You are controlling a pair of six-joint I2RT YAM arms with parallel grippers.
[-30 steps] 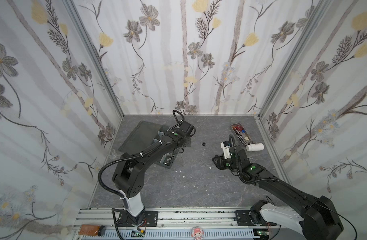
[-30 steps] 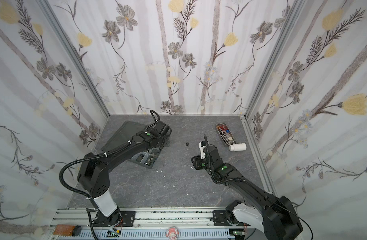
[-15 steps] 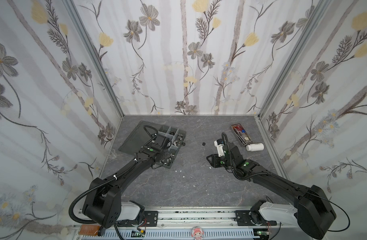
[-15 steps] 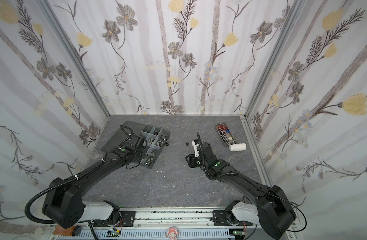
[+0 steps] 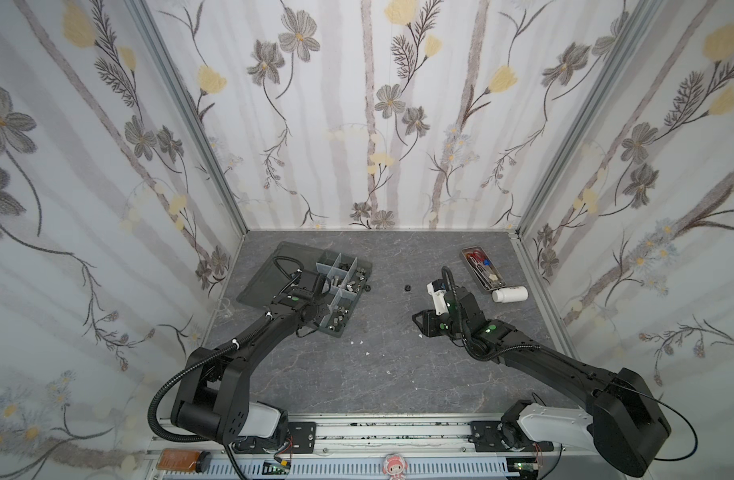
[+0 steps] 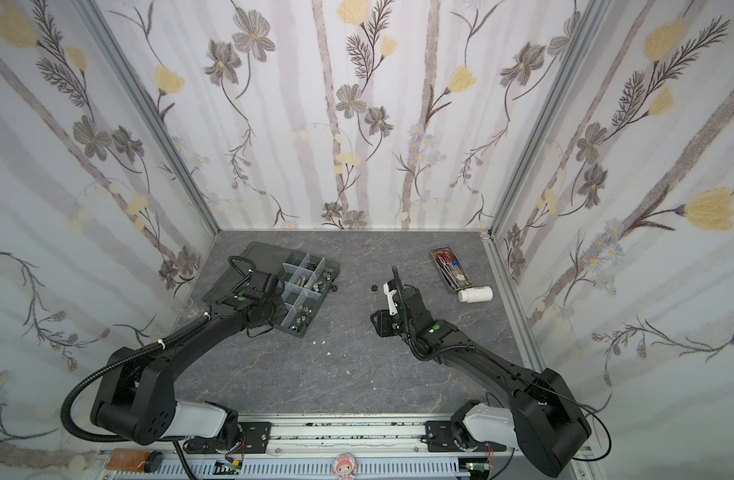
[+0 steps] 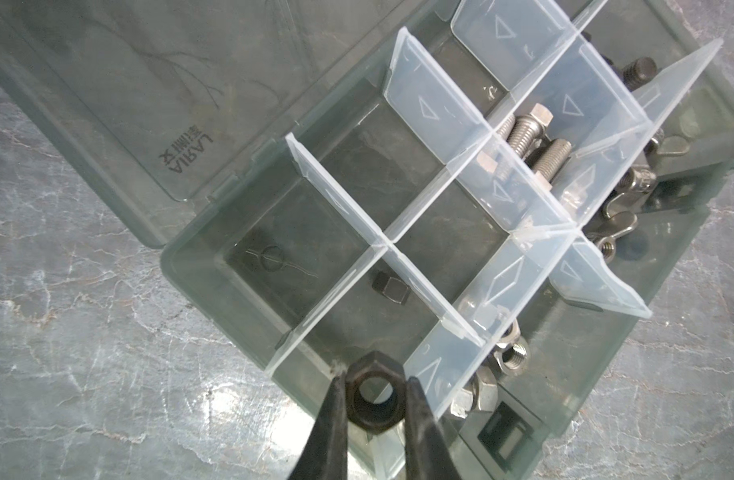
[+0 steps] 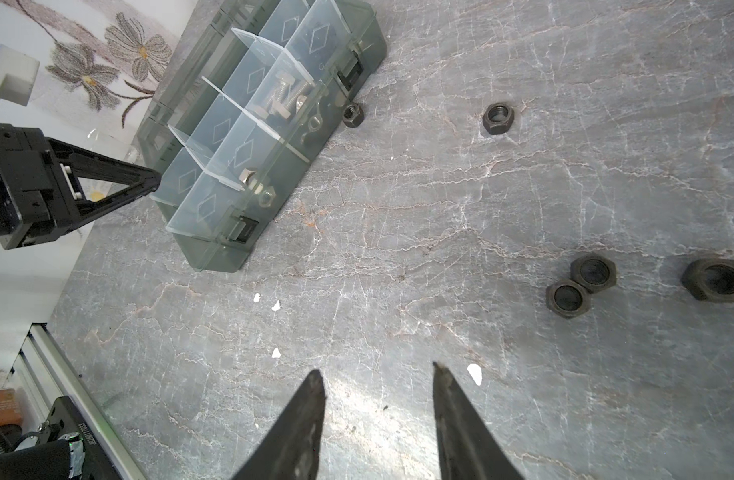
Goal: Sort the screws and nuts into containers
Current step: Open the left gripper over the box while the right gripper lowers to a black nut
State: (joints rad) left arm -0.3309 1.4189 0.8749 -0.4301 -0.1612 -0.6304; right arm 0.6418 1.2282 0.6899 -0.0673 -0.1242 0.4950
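Table (image 5: 357,374), near edge first. White specks (image 8: 276,305) are lying at 6 o'clock from the box (image 8: 220,255).

The right gripper (image 8: 377,372) is hanging over bare table at about 3 o'clock. Its jaws are standing partly apart and gripping nothing. Three nuts (image 8: 593,272), all black, are lying near it. In both top views the arm is covering them and the gripper tips.

The left gripper (image 7: 371,384) is pinching the held nut (image 7: 371,399), which is black, hole facing the camera. The jaws are pressing on its flats. It is hovering at the box's near end. Cannot tell whether it is over the rim or a compartment. In both top views the wrist is hiding it.

The box is sitting at 10 o'clock, its lid (image 7: 107,104) lying open and running out of the left wrist view. Inside:
- a lone nut (image 7: 391,289), black
- silver nuts (image 7: 511,357)
- bolts (image 7: 536,141)
- wing nuts (image 7: 615,216)

Cloudy dividers (image 7: 432,108) are blurring most of these.

Farther out, two nuts (image 5: 407,287) are lying on the table. One is near the middle and the other just beside the box wall. At 2 o'clock a tray (image 5: 465,252) is showing red handles, the rest too small to read. A bottle (image 5: 510,294) is lying beside its near end.
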